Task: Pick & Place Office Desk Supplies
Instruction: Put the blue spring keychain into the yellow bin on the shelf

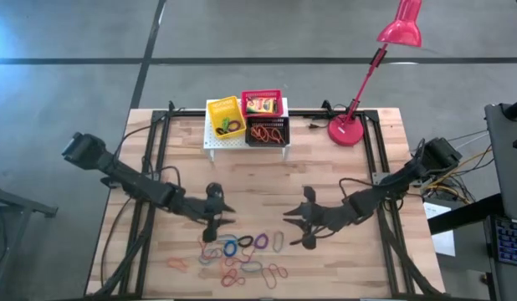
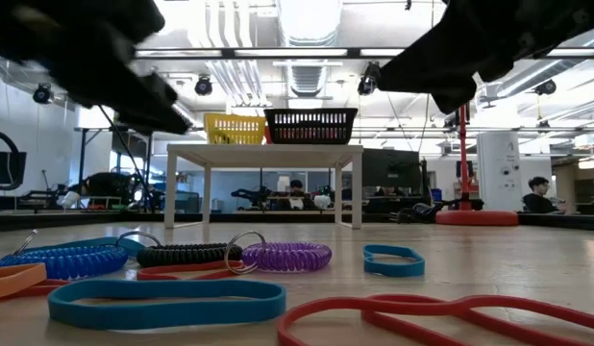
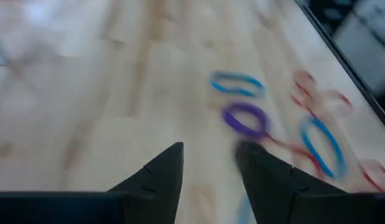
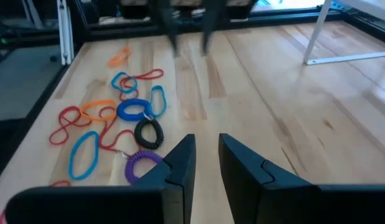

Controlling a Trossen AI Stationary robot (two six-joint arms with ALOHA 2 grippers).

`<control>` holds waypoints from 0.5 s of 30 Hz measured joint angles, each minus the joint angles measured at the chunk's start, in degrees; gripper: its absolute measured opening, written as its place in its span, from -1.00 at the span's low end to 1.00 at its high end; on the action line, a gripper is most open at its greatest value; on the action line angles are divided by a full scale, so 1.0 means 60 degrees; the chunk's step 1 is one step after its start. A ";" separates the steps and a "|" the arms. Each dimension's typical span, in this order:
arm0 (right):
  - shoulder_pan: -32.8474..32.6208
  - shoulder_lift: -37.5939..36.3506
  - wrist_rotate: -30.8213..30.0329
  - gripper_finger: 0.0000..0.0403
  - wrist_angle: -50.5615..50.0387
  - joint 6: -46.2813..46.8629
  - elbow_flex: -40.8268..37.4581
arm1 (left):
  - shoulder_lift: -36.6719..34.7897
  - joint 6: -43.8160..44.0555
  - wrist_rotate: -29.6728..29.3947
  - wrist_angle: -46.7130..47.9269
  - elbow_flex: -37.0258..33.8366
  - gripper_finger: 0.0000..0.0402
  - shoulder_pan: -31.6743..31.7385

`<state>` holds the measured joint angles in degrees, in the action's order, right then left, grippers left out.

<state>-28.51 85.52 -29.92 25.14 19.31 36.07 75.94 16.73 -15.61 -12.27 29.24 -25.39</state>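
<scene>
Rubbery loops point(image 1: 242, 257) and coiled purple point(image 2: 285, 256) and black point(image 2: 186, 254) spirals litter your planked wood surface point(image 1: 267, 180) at 6 o'clock; left gripper point(image 1: 210, 232) spread and empty, right gripper point(image 1: 304, 240) narrowly parted, holding nothing.

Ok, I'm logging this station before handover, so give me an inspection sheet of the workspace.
Surface: wooden table, bare in the middle.
Job's things: elastic loops scattered at the near edge; more loops in the yellow basket and the black basket.
Clutter: red desk lamp; red basket on the white stand.
Grippers: left gripper open and empty above the loops; right gripper narrowly open and empty beside them.
Cables: bundle off the right edge.
Surroundings: a seated person beyond the table.
</scene>
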 joint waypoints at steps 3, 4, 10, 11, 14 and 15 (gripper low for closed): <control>0.0004 -0.0004 -0.0006 -0.66 0.0274 0.0015 -0.0141 | 0.0003 0.0011 0.0039 0.0815 0.0159 -0.19 -0.0841; 0.0004 -0.0004 -0.0006 -0.66 0.0251 0.0012 -0.0162 | 0.0002 0.0064 0.0040 0.0941 0.0194 -0.19 -0.1153; 0.0071 -0.0004 -0.0011 -0.66 0.0306 -0.0036 -0.0163 | 0.0068 0.0745 0.0048 0.0960 0.0188 -0.19 -0.2637; 0.0110 -0.0004 -0.0015 -0.66 0.0325 -0.0058 -0.0163 | 0.0133 0.0904 0.0077 0.0948 0.0188 -0.19 -0.2747; 0.0194 -0.0004 -0.0039 -0.66 0.0372 -0.0217 -0.0149 | 0.0520 0.1276 0.0380 0.0859 0.0196 -0.19 -0.2887; 0.0225 -0.0004 -0.0039 -0.66 0.0377 -0.0279 -0.0149 | 0.0699 0.1351 0.0549 0.0752 0.0196 -0.19 -0.2885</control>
<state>-27.16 85.49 -30.15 27.41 17.64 35.18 80.14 24.84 -12.31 -7.75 30.41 -42.70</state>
